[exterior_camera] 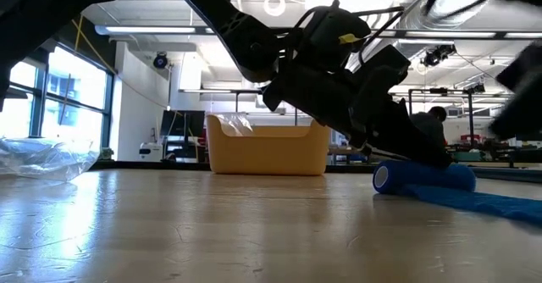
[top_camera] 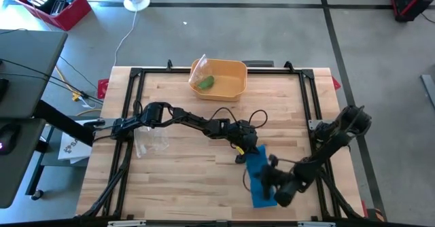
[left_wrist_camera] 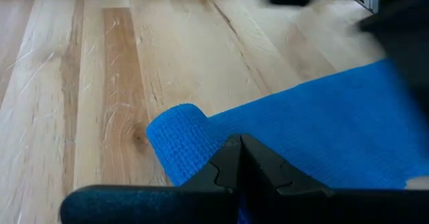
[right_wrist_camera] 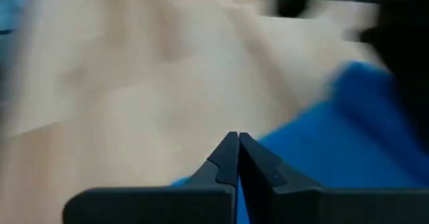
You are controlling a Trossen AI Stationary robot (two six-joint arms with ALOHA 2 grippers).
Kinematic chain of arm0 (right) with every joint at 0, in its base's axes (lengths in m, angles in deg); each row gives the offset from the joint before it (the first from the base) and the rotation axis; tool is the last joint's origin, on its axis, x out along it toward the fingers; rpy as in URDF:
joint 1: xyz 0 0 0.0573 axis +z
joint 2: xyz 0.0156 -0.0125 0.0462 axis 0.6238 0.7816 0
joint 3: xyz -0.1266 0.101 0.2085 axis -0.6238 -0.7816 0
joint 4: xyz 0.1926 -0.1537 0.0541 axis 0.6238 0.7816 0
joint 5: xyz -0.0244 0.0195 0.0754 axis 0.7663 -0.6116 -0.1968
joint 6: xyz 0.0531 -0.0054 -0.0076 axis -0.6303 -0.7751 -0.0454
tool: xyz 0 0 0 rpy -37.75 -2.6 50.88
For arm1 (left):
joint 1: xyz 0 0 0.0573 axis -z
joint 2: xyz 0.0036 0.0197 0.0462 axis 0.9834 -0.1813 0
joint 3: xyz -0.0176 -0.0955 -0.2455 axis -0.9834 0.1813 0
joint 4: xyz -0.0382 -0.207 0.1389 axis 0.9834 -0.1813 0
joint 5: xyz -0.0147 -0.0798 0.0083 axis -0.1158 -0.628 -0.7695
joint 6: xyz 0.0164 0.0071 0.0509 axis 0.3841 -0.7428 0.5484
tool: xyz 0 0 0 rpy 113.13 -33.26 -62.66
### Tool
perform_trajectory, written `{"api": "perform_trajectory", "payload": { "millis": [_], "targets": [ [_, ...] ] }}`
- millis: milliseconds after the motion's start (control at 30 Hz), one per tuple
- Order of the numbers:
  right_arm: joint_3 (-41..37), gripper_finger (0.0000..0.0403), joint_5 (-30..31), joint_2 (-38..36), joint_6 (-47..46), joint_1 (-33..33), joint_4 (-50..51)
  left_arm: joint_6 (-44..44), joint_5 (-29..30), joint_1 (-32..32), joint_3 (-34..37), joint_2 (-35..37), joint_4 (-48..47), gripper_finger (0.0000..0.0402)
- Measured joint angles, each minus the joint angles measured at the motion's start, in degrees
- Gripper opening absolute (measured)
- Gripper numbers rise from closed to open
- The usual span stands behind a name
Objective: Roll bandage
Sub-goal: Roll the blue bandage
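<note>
The blue stretchy fabric bandage (top_camera: 259, 179), near the wooden tabletop's (top_camera: 190, 179) front edge, is only partly rolled. Both the left gripper (left_wrist_camera: 239, 158) and right gripper (right_wrist_camera: 237, 158) are shut with nothing pinched, so the roll could easily be nudged crooked or come undone.

No text, label, brand, number or sign can be read in any of the views.
</note>
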State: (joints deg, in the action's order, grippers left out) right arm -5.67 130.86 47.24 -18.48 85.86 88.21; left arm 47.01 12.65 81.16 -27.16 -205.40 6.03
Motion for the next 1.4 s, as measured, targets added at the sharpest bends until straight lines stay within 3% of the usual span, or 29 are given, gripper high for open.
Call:
{"api": "perform_trajectory", "payload": {
  "millis": [100,333,667,867,967,1133,1400],
  "targets": [
    [-2.1,0.0000,2.8,2.6,-4.1,-1.8,0.3,0.1,0.0,0.0,0.0,0.0,-0.1,0.0007],
    [-3.0,0.0000,1.9,7.8,-10.0,-1.4,-1.6,1.3,0.3,-0.2,0.1,1.9,-3.3,0.0007],
    [-3.1,0.0000,2.3,8.4,-11.3,0.0,-3.4,3.1,0.4,0.0,0.1,5.4,-7.7,0.0019],
    [-3.1,0.0000,2.4,8.5,-11.1,0.0,-3.3,9.4,-6.3,3.2,0.0,5.7,-10.1,0.0031],
    [-3.1,0.0000,2.4,8.5,-11.1,0.0,-3.2,12.8,-1.8,5.7,0.0,4.3,-9.4,0.0024],
    [-3.1,0.0000,2.4,8.5,-11.2,0.1,-3.8,13.7,17.7,6.5,0.0,2.6,-6.1,0.0009],
    [-3.2,0.0000,3.1,8.6,-12.4,2.0,-4.9,5.6,18.2,0.0,-0.3,2.9,-9.8,0.0001]
  ]
}}
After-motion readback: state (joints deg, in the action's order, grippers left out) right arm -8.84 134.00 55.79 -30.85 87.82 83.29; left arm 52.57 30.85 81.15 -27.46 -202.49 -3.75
